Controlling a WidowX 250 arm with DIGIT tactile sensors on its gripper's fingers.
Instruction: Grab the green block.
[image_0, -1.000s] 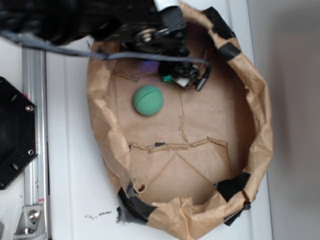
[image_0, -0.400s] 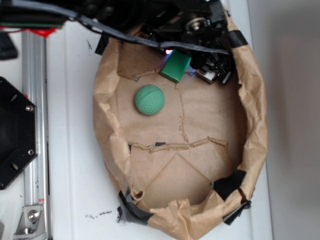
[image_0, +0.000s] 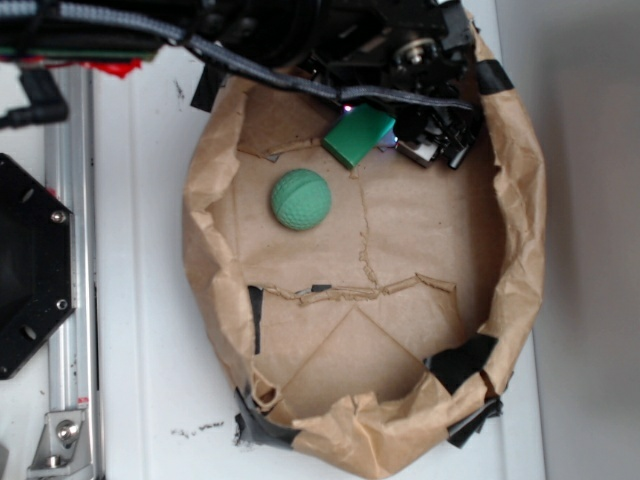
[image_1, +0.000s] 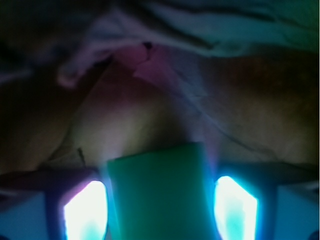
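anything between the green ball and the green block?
Nothing: in the exterior view only bare brown paper separates the green ball from the green block. The block sits between the pincer fingers in the wrist view.

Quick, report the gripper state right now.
Gripper: shut on the green block, which sits between both lit fingers in the wrist view.

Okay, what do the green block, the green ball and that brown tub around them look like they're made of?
Green block: smooth, flat-faced and sharp-edged, probably painted wood or hard plastic; the pictures can't settle which. Green ball: matte with a dimpled surface, likely foam or rubber. Brown tub: crumpled, creased kraft paper, its rim patched with black tape.
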